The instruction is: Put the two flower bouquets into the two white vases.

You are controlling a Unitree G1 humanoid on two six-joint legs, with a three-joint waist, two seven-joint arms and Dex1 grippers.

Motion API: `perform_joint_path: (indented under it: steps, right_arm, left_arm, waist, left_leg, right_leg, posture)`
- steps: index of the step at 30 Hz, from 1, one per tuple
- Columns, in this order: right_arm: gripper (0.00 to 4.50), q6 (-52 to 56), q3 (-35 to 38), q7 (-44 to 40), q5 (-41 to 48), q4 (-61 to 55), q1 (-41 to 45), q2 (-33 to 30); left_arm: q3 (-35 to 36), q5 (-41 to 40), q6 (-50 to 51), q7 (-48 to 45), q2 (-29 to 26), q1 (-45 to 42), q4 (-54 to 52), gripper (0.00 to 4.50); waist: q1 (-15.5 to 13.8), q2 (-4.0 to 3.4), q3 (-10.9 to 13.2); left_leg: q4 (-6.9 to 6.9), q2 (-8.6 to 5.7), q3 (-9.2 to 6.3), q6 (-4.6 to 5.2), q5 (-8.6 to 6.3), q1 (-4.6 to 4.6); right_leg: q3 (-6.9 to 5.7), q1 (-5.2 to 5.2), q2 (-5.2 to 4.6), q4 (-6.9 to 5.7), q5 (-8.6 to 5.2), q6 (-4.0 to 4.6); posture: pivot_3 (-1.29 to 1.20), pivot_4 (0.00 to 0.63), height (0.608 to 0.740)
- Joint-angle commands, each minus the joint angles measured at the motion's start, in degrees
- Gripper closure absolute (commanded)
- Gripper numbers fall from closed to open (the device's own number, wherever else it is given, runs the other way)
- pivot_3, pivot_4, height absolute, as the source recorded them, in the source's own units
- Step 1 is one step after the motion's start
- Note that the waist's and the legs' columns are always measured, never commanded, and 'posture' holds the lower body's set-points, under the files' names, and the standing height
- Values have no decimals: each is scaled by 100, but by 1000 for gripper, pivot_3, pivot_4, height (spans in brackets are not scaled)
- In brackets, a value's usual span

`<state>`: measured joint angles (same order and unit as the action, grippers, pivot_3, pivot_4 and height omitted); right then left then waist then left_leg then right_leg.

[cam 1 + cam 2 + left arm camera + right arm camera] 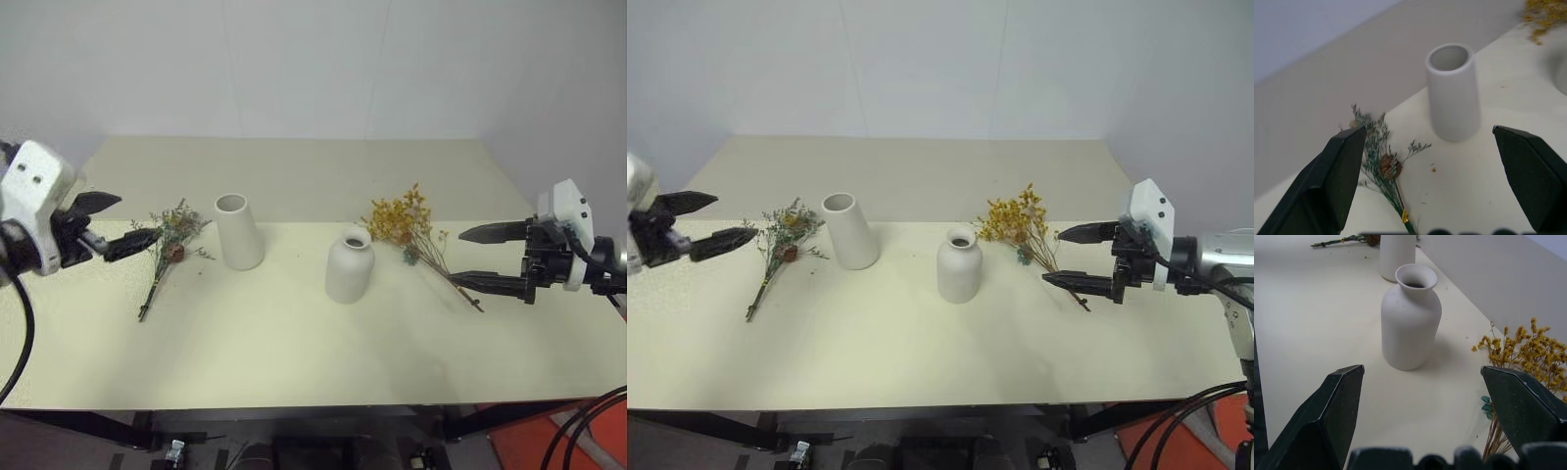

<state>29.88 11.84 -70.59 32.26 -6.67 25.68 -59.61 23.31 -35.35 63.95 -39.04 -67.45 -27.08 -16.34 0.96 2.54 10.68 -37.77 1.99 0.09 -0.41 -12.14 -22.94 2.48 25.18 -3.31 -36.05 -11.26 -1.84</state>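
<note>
Grey-green bouquet (168,243): lies flat on the worktop (294,343) at the left, wispy head with its brown cone toward the far side, thin stem running toward the near-left edge.
Tapered vase (238,231): stands upright just right of that bouquet's head, apart from it, wide mouth empty.
Left claw (113,224): spread wide, empty, raised above the worktop just left of the grey-green head; its tips point right at the head, across the stem's long axis.
Yellow bouquet (404,221): lies flat at the right, bright head toward the far-left, long brown stems running toward the near-right.
Bottle vase (349,265): stands upright just near-left of the yellow head, narrow neck empty.
Right claw (480,257): spread wide, empty, pointing left; its lower finger hangs over the stem ends, so the stems lie just below and ahead of it.
Nearer arm: each claw has its own bouquet close at hand and the other well apart.
Judgement: neither bouquet is grasped yet; each claw probably needs to drop toward the stems before pinching.
</note>
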Motion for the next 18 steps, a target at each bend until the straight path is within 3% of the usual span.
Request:
perform_joint_path:
  steps: [1, 6, 9, 18]
  right_arm:
    - [18, 36, 82, 129, 130, -311, 69, 82]
    - [18, 95, 3, 215, 215, -580, 253, 234]
    - [18, 312, -41, 406, 408, -700, 579, 400]
    - [18, 972, -840, 893, 397, -1078, 1554, 875]
  left_arm:
    - [-714, 216, 978, 575, -143, -799, 316, 0]
    - [-1657, 459, 1867, 807, 5, -1884, 1039, 0]
    - [-2598, 544, 2727, 662, -25, -2714, 1795, 0]
    - [-3769, 860, 2854, 515, 174, -3379, 2975, 0]
  waist:
    - [32, 0, 0]
    - [57, 0, 0]
    - [62, 2, 0]
    - [84, 2, 0]
  left_leg:
    - [0, -1, 0, 0, 0, 1]
    - [-1, -3, -1, 0, 0, -1]
    - [-4, -4, -3, 0, 0, -4]
    - [-3, -5, -7, 0, 0, -11]
  right_leg:
    - [1, -1, 0, -2, 0, 0]
    - [1, 1, 1, -3, 0, 0]
    - [-1, 2, 2, -5, 0, 0]
    - [-1, 10, 2, -8, -2, 0]
  posture:
    - [0, 150, 740]
    - [0, 150, 740]
    - [0, 150, 740]
    - [0, 150, 740]
